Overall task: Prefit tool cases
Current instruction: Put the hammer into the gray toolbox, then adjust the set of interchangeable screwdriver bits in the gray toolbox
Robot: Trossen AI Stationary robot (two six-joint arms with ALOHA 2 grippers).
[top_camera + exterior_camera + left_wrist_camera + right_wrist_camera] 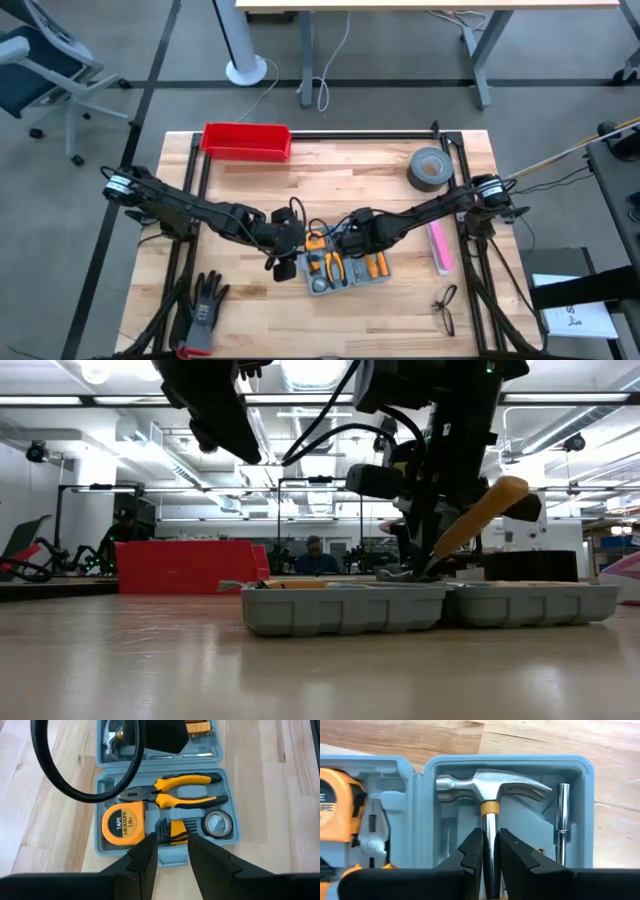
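The right gripper (490, 855) clamps the steel shaft of a hammer (492, 787), its head lying just beyond in the open case (345, 270) at mid-table. Beside it the left gripper (171, 851) hovers narrowly parted, empty, above hex keys (172, 829), with tape measure (123, 823), pliers (172, 790) and tape roll (217, 823) beyond.

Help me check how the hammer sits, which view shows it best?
The right wrist view: the hammer lies in the case, its shaft between the right pincer's fingers. The low view shows only its raised yellow handle; the high view hides its head under the arm; the left wrist view catches just a corner.
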